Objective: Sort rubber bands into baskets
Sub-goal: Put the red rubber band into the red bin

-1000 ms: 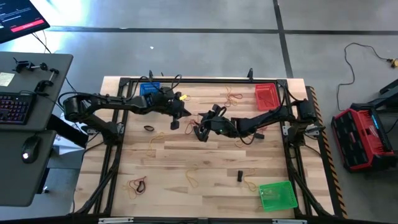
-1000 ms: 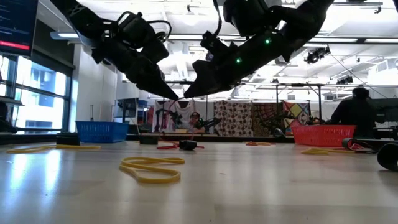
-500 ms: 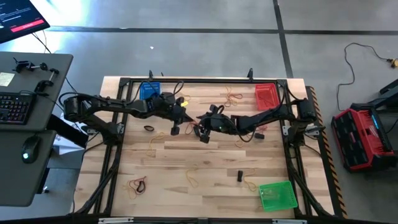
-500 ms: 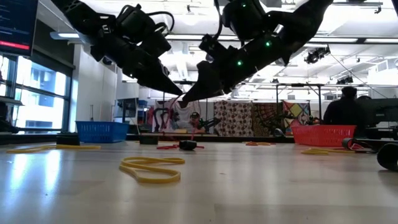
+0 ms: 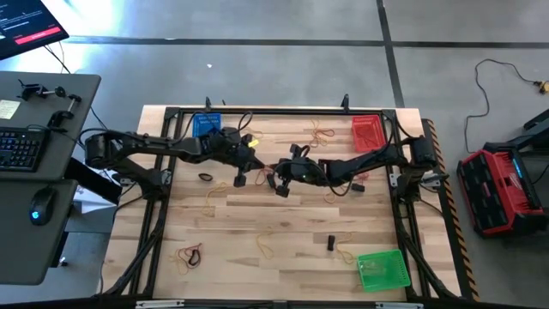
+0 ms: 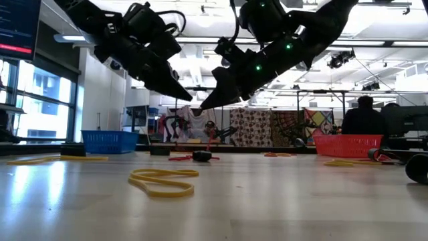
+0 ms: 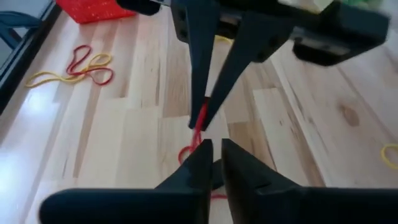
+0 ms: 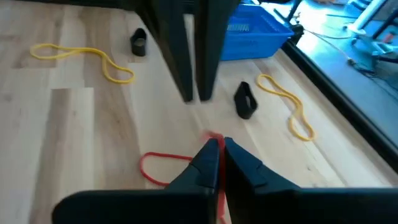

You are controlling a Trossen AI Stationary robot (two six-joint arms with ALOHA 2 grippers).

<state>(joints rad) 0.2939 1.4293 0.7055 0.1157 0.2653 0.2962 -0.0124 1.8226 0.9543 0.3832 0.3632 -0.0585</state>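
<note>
A: Where is the red rubber band (image 8: 163, 168) right now?

B: Pinched at one end in the right gripper (image 8: 219, 151), whose jaws are clamped together on it. The rest of the loop trails down from the fingertips toward the wooden table (image 5: 283, 223), hanging roughly vertical.

A: And the left gripper (image 7: 213, 147)?

B: Tip to tip with the right one, just above the middle of the table. Its fingers stand a narrow slit apart and I see nothing between them; the band sits just ahead of its tips, on the other gripper's side.

A: So which arm carries it?

B: The right, I'd judge. The red basket (image 5: 367, 133) lies behind the right gripper, back along its own arm toward the table's far right corner, well apart from both tips. The left arm would have to reach across.

A: The other baskets?

B: The blue basket (image 5: 206, 124) is close behind the left gripper; the green basket (image 5: 383, 269) is well off at the near right corner.
</note>
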